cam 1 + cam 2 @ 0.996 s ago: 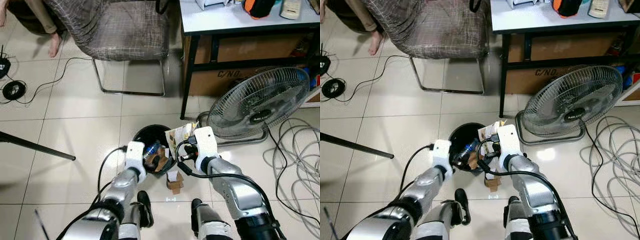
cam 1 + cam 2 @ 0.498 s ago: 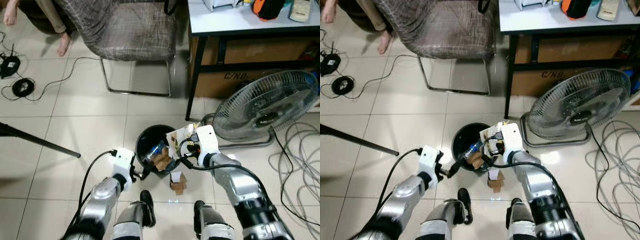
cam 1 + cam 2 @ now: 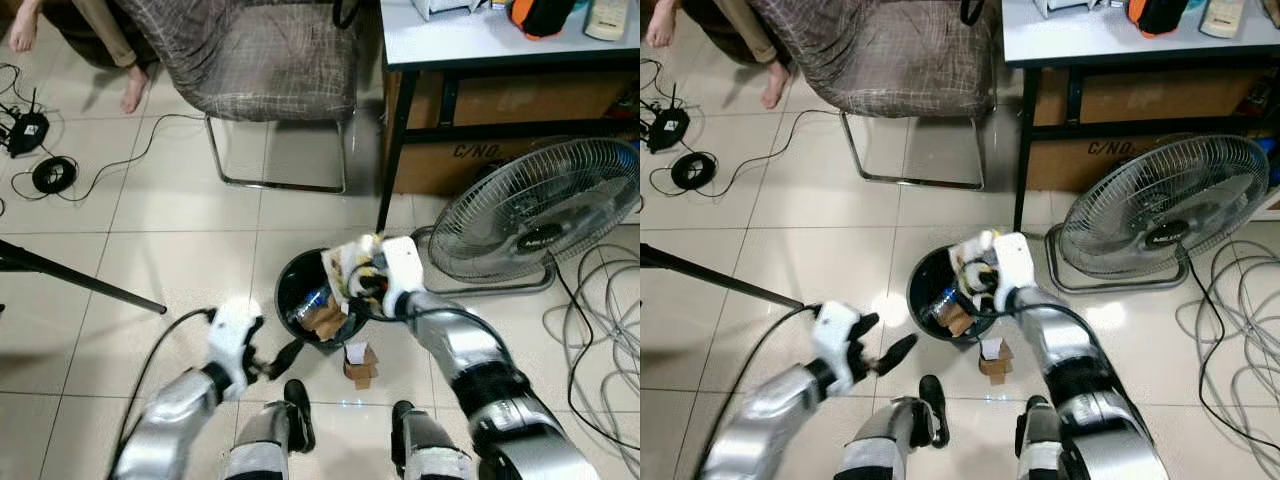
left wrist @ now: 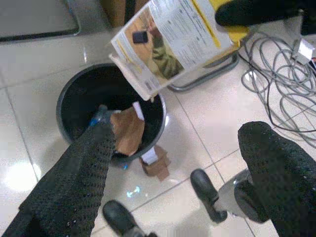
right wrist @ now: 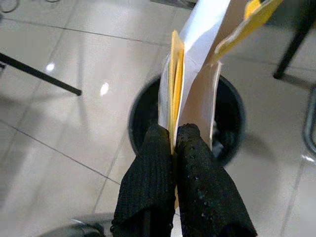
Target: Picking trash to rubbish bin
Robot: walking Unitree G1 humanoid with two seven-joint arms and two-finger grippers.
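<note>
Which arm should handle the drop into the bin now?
Right. The right tool is shut on the yellow-and-white packet, held over the black bin. The left tool is open and empty, off beside the bin above the floor.

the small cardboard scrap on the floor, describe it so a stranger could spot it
Find the black rubbish bin on the tiled floor beside the standing fan. The cardboard scrap lies just outside its rim, toward the robot's feet. Unlike the bin's trash, it sits on bare tile.

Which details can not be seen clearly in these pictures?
- Bottom of the round black rubbish bin: eye views, covered by trash and the yellow-white printed paper packet.
- Packet text: left wrist view, too small.
- Right gripper: eye views, behind its white wrist housing.
</note>
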